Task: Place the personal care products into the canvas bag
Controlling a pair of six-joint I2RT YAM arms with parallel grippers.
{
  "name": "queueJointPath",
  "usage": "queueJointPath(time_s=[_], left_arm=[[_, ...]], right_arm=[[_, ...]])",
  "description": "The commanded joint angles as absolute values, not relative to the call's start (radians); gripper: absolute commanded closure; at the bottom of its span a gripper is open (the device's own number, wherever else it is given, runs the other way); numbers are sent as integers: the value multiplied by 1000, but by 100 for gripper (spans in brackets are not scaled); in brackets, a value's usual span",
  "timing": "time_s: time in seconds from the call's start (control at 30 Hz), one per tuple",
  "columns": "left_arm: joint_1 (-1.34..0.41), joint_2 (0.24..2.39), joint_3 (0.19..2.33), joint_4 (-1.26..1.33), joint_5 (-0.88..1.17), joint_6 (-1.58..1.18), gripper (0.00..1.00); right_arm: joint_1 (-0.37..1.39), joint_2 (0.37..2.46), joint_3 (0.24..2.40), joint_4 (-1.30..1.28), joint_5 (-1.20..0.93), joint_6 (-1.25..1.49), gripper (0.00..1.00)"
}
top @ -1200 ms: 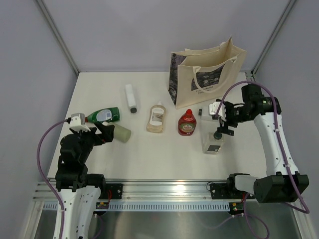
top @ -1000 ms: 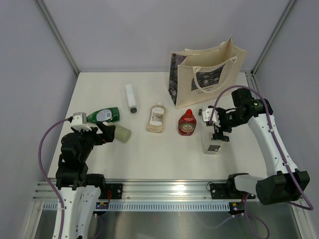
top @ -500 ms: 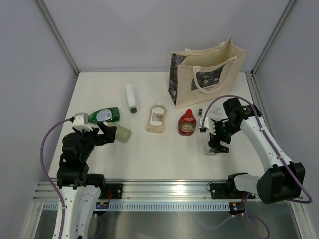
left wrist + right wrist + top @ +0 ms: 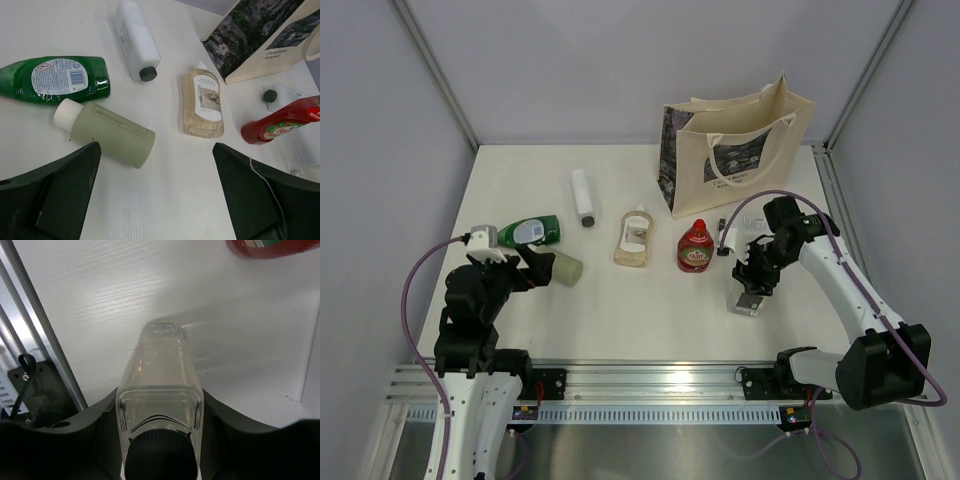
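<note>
**A:** What has the right gripper (image 4: pixel 160 392) got?

**B:** The clear bottle (image 4: pixel 160 360), which stands upright on the counter (image 4: pixel 620 320). The jaws are narrowed to its width, one finger against each long side near the black-capped end.

**A:** How tight is it around there?

**B:** The red bottle (image 4: pixel 696 247) stands just to its left, not touching. A second clear bottle (image 4: pixel 735 222) sits behind it, between it and the bag (image 4: pixel 740 150), which stands upright at the back. Bare counter runs from the held bottle to the metal rail (image 4: pixel 650 380) at the near edge.

**A:** And the left gripper (image 4: pixel 156 146)?

**B:** Spread wide and holding nothing, over the counter near the pale-green bottle (image 4: pixel 107 132), which lies just beside the green bottle (image 4: pixel 55 80).
</note>
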State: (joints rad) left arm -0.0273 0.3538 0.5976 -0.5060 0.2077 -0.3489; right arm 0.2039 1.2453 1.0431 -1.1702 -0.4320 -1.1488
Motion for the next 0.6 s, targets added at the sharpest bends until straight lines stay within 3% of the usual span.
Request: queueJointPath(time_s=[0.0, 0.33, 0.57], left_arm=[[-26, 365, 597, -442, 248, -360, 1], [-26, 399, 618, -428, 268, -350, 1], [-26, 425, 630, -417, 278, -359, 1]], right_arm=[[198, 1224, 1184, -1138, -529, -958, 100], [137, 1244, 1503, -1089, -791, -669, 100], [35, 1454, 2013, -960, -839, -424, 100]])
